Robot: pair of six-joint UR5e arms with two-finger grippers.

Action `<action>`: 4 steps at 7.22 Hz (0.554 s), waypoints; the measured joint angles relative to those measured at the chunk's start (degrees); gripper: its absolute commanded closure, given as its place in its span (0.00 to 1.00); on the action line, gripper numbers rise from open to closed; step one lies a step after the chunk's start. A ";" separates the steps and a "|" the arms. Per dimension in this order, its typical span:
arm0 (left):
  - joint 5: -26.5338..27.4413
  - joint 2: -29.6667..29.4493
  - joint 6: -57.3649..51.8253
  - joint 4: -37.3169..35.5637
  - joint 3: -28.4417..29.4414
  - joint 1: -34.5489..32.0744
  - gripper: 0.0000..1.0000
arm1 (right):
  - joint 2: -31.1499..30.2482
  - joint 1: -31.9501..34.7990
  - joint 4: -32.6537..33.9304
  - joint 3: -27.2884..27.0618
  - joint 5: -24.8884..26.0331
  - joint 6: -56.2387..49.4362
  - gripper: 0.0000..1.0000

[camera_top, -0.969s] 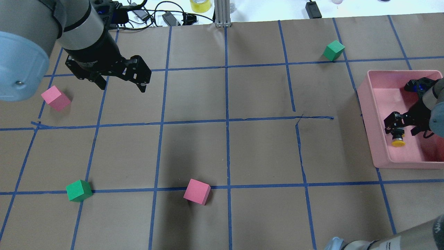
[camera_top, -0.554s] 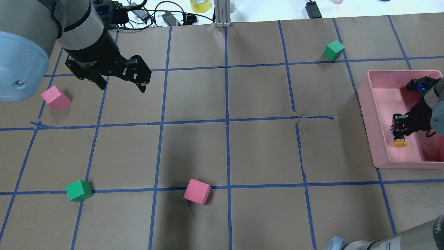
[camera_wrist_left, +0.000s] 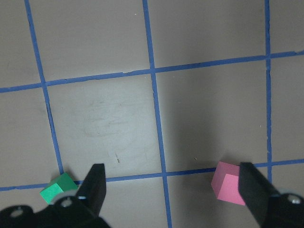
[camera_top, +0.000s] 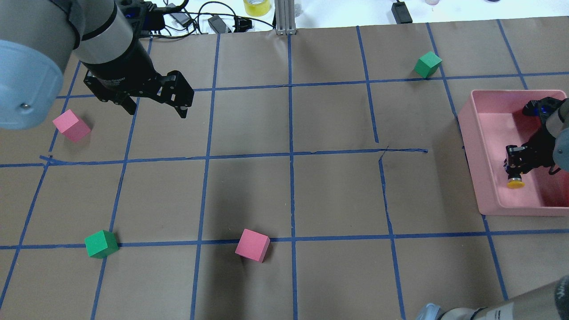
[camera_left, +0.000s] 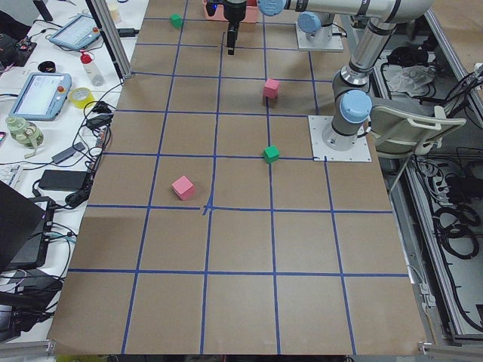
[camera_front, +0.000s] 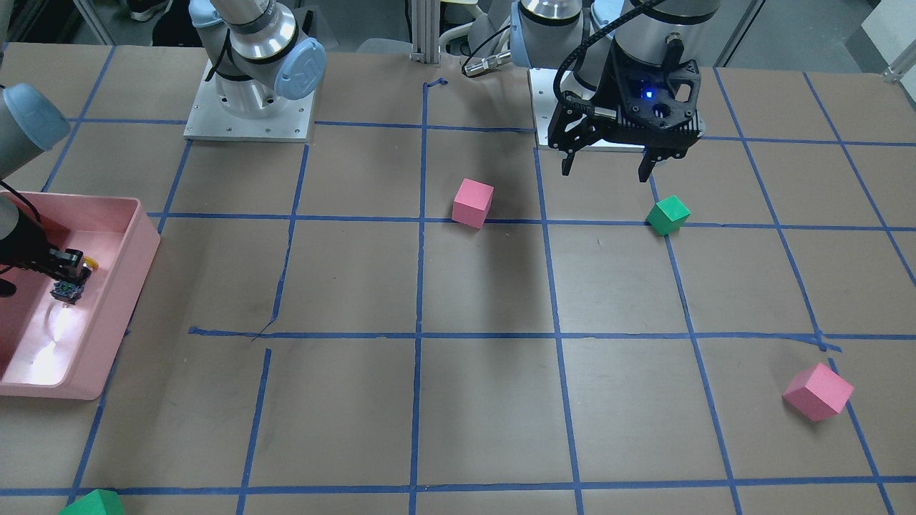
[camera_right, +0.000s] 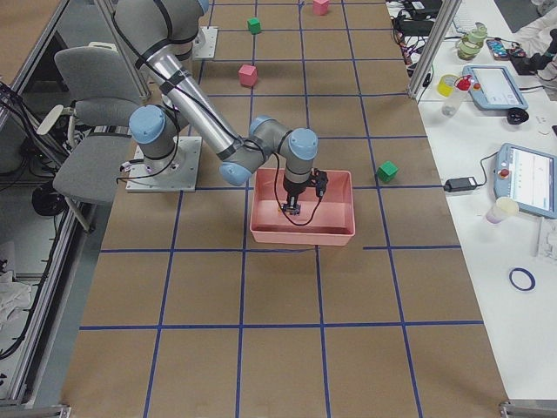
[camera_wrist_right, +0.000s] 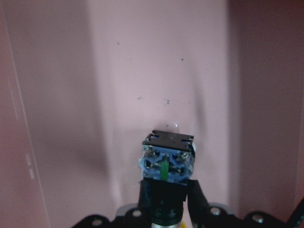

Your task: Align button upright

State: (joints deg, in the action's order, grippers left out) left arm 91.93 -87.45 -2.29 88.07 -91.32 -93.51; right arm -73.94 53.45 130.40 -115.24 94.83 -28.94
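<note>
The button [camera_top: 515, 182], with a yellow cap and black body, is inside the pink bin [camera_top: 473, 146] at the table's right side. My right gripper [camera_top: 514, 171] is shut on the button's body just above the bin floor. The right wrist view shows the button's base block [camera_wrist_right: 167, 161] with its bluish terminal face toward the camera, held between the fingers [camera_wrist_right: 197, 199]. In the front-facing view the button [camera_front: 69, 289] is tilted, its cap toward the robot. My left gripper [camera_top: 158, 111] hangs open and empty above the far left of the table.
There is a pink cube [camera_top: 71, 125] beside the left gripper, a green cube [camera_top: 101, 243] and a pink cube [camera_top: 252, 245] near the front, and a green cube [camera_top: 427, 64] at the back right. Cables and a metal post [camera_top: 284, 18] line the far edge.
The right gripper, open around the button a second ago, has shut on it and shifted slightly. The left arm has not moved.
</note>
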 measured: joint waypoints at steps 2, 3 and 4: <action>0.00 0.00 0.00 0.00 0.00 0.00 0.00 | -0.29 0.21 -3.25 3.37 -0.01 0.04 1.00; 0.00 0.00 0.00 0.00 0.00 0.00 0.00 | -0.65 0.77 -6.89 6.48 -0.13 0.17 1.00; 0.00 0.00 -0.02 0.00 0.00 0.00 0.00 | -1.48 1.90 -10.93 9.23 -0.21 0.48 1.00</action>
State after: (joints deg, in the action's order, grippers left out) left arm 91.93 -87.45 -2.30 88.07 -91.32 -93.52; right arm -75.42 55.35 119.47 -106.02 94.61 -28.45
